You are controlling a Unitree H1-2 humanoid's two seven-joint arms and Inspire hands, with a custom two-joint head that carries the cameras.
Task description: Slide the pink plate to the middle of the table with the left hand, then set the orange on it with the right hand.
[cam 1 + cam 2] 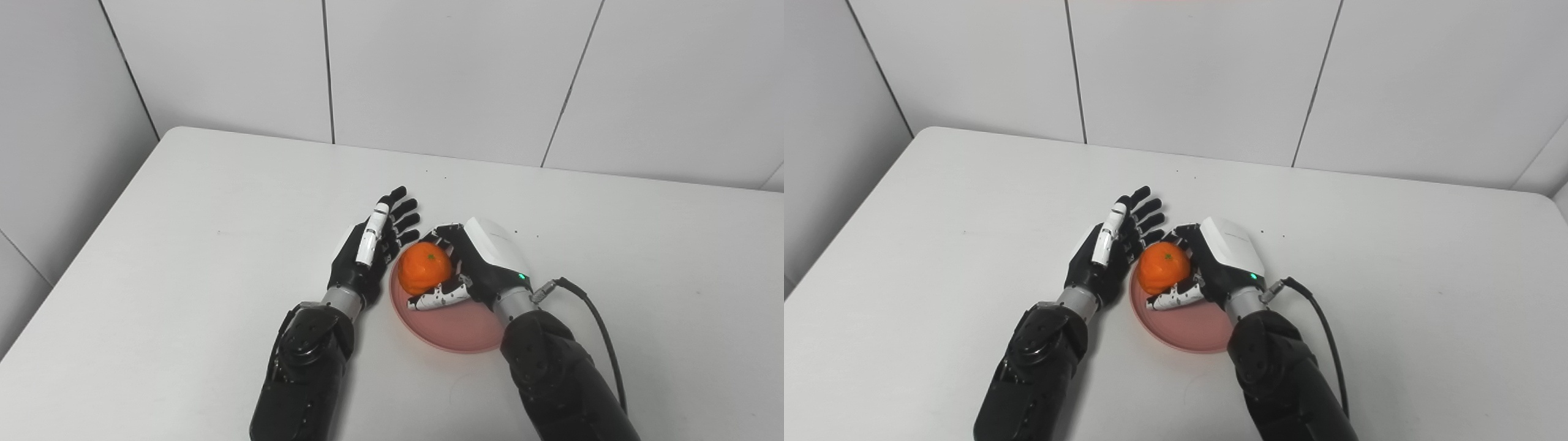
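Right hand (474, 266) grips the orange (424, 267) over the pink plate (456, 327), centre frame, possibly already resting on it; left hand (373, 245) waits open beside the rim. Spread the fingers slowly, then lift straight up

Bright, even overhead light, no glare on the white table (184, 245); soft faint shadows under both arms & beside the pink plate (456, 334); pics sharp throughout; slight wide-angle bend at edges.
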